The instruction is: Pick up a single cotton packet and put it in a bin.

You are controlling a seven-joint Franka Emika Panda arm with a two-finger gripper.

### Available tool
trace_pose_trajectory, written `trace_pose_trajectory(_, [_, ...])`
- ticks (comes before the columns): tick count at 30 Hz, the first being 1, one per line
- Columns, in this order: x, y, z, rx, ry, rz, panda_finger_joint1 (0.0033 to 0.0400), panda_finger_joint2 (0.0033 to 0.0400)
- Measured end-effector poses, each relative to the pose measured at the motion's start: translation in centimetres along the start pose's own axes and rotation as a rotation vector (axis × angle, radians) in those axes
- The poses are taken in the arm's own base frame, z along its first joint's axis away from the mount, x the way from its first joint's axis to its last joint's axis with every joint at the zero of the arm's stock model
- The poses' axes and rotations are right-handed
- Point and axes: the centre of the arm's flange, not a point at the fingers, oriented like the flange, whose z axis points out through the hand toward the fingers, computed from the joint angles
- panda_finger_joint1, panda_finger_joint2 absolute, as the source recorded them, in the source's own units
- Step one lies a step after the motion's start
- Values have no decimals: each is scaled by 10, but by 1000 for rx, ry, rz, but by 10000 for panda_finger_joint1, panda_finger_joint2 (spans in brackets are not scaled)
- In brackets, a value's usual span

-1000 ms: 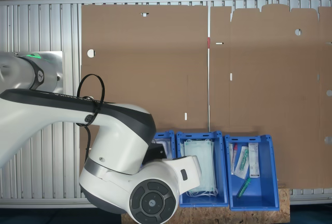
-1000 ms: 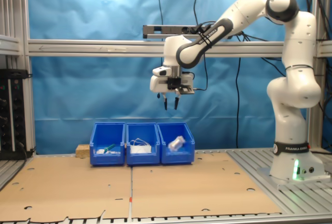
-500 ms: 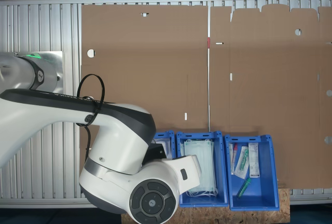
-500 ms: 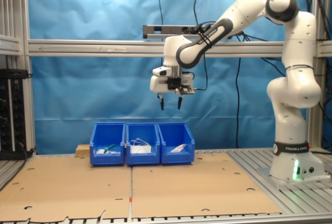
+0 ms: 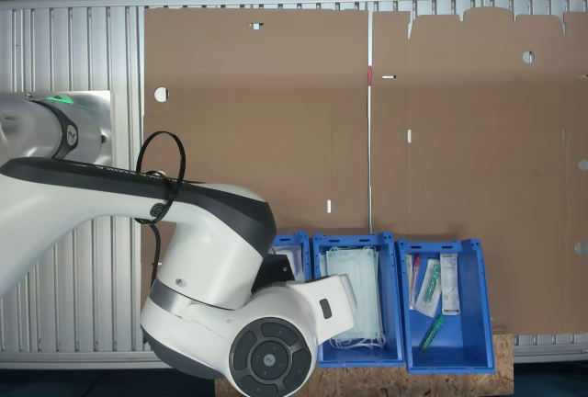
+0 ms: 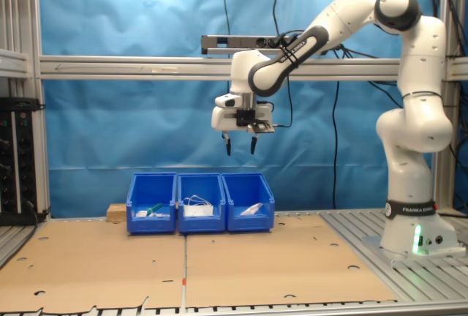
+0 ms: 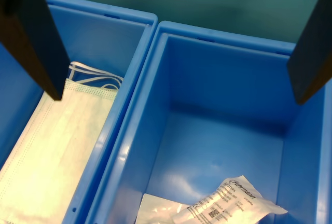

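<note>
- A second ago a cotton packet was in mid-air just above the bin in the second exterior view; now the cotton packet lies inside the bin, and the tool's fingers have spread a little wider.
- The tool hangs high above the bin with its jaws wide apart and nothing between them.
- In the wrist view the dark fingers frame the bin, where the wrinkled white packet with dark print rests on the floor, overlapping another pale packet.
- The neighbouring blue bin holds pale green face masks with white ear loops.
- In the first exterior view the arm covers most of the bin; the mask bin and a third bin of tubes and slim boxes stand beside it on the cardboard-covered surface.
</note>
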Motion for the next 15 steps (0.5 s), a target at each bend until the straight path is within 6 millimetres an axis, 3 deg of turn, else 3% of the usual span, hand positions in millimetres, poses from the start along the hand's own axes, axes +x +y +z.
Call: trace_pose_trajectory(15, [0,0,0,0,0,-6,400,400])
